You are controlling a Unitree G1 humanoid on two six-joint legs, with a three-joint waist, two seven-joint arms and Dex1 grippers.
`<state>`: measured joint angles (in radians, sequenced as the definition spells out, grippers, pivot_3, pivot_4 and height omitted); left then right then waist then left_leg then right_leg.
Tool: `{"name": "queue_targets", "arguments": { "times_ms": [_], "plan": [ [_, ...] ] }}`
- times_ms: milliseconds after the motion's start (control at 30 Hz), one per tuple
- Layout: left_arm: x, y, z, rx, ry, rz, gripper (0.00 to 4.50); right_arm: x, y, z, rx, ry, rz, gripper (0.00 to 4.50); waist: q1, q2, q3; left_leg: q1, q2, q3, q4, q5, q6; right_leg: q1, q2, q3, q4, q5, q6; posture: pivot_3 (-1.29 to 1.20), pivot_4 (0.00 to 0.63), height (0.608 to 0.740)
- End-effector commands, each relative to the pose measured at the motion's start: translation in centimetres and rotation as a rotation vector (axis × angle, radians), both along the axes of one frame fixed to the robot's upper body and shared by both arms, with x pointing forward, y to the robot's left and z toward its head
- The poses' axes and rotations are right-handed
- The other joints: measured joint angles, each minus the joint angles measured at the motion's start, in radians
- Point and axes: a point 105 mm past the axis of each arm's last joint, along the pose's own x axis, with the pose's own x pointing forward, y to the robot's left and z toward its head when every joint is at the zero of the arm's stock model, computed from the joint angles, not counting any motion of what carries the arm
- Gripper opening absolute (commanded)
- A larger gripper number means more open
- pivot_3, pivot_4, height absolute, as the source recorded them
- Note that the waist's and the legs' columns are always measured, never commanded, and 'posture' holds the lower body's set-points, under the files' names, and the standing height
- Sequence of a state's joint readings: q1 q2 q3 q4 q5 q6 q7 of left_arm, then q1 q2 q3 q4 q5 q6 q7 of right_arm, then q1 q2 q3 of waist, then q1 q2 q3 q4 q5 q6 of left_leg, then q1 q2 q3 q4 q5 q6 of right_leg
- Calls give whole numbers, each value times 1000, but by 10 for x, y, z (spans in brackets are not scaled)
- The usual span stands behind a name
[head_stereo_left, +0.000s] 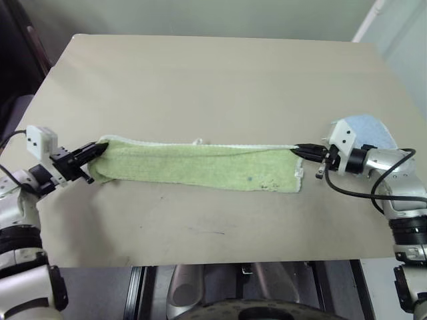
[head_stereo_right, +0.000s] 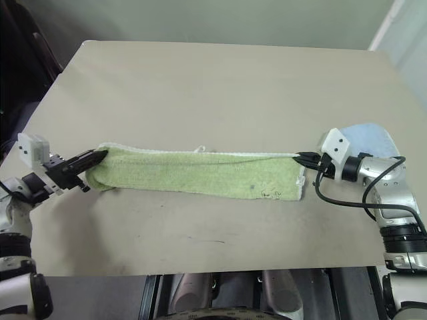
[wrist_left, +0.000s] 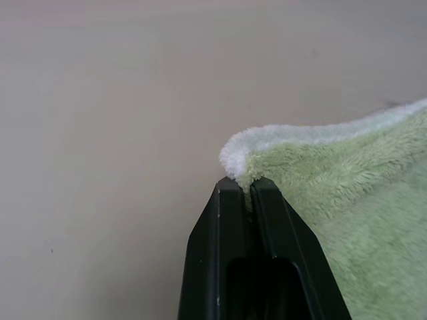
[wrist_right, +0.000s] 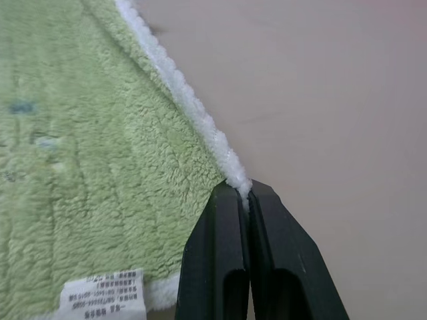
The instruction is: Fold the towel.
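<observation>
Lies stretched as a long, narrow band across the middle of the tan table (head_stereo_left: 200, 80), running from nine o'clock to three o'clock: the towel (head_stereo_left: 200, 165), light green and fluffy, folded lengthwise, edged along its far side with white stitching. Carries a small white loop (head_stereo_left: 197, 141) at twelve o'clock on that far edge, a faint dark logo (head_stereo_left: 249, 179) toward its five o'clock part, and a white printed label (wrist_right: 101, 293) near the right-hand end. Rests flat on the smooth, matte tabletop, slightly scuffed near the front.

At the nine o'clock end, pinched at the white-edged corner by the left gripper (head_stereo_left: 100, 150), black fingers (wrist_left: 220, 267) pressed together on the cloth, arm reaching inward nearly level. At the three o'clock end, pinched likewise at the far corner by the right gripper (head_stereo_left: 297, 151), fingers closed tight on the stitched edge, pointing inward and slightly down.

Just beyond the right wrist, at three o'clock: a smaller light blue cloth (head_stereo_left: 373, 130), partly hidden.
</observation>
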<state>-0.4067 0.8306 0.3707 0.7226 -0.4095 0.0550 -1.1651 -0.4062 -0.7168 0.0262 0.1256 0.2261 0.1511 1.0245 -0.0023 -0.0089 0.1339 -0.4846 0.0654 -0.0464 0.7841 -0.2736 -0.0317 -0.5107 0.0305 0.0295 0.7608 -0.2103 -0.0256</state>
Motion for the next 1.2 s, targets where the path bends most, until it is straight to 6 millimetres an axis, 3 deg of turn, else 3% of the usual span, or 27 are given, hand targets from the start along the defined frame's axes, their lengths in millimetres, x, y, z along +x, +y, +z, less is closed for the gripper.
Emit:
{"name": "queue_targets", "arguments": {
  "times_ms": [33, 500, 667, 767, 800, 867, 1100, 1133, 1200],
  "plan": [
    [6, 2, 6, 26, -38, 20, 10, 9, -1, 7, -3, -53, -24, 0, 0, 0, 0, 0, 0, 0, 0, 0, 0, 0, 0, 0, 0, 0, 0, 0, 150, 697],
    [19, -1, -1, 37, -60, 43, 10, 16, -4, -16, -38, -2, -33, 0, 0, 0, 0, 0, 0, 1, 0, 0, 0, 0, 0, 0, 0, 0, 0, 0, 150, 697],
    [19, -5, -1, -36, -45, 15, 10, 18, -6, -20, -41, 33, -41, 0, -1, 0, 0, 0, 0, 1, 0, 0, 0, 0, 0, 0, 0, 0, 0, 0, 150, 697],
    [15, -8, 0, -107, 2, -32, 672, 18, -6, -19, -30, 44, -40, 0, -1, 0, 0, 0, 0, 1, 0, 0, 0, 0, 0, 0, 0, 0, 1, 0, 150, 697],
    [13, -8, -1, -117, 15, -42, 1050, 17, -5, -17, -12, 48, -36, 508, -1, 0, 0, 0, 0, 1, 0, 0, 0, 0, 0, 0, 0, 0, 1, 0, 150, 697],
    [11, -8, -1, -124, 28, -49, 1770, 16, -3, -15, 8, 51, -26, 1036, -1, 0, 0, 0, 0, 1, 0, 0, 0, 0, 0, 0, 0, 0, 1, 0, 150, 697],
    [8, -2, 2, -118, 21, -22, 4244, 15, 5, -2, 67, 14, 2, 3503, -1, 0, 0, 0, 0, 2, 0, 0, 0, 0, 0, 0, 0, 0, 0, 0, 150, 697],
    [9, 1, 4, -105, 8, -6, 4500, 17, 5, 1, 78, 2, 0, 3863, -1, 0, 0, 0, 0, 1, 0, 0, 0, 0, 0, 0, 0, 0, 0, 0, 150, 697],
    [11, 8, 8, -71, -39, 45, 4500, 19, 5, 10, 112, -19, -11, 4466, -1, 0, 0, 0, 0, 2, 0, 0, 0, 0, 0, 0, 0, 0, 0, 0, 150, 697]
  ]
}}
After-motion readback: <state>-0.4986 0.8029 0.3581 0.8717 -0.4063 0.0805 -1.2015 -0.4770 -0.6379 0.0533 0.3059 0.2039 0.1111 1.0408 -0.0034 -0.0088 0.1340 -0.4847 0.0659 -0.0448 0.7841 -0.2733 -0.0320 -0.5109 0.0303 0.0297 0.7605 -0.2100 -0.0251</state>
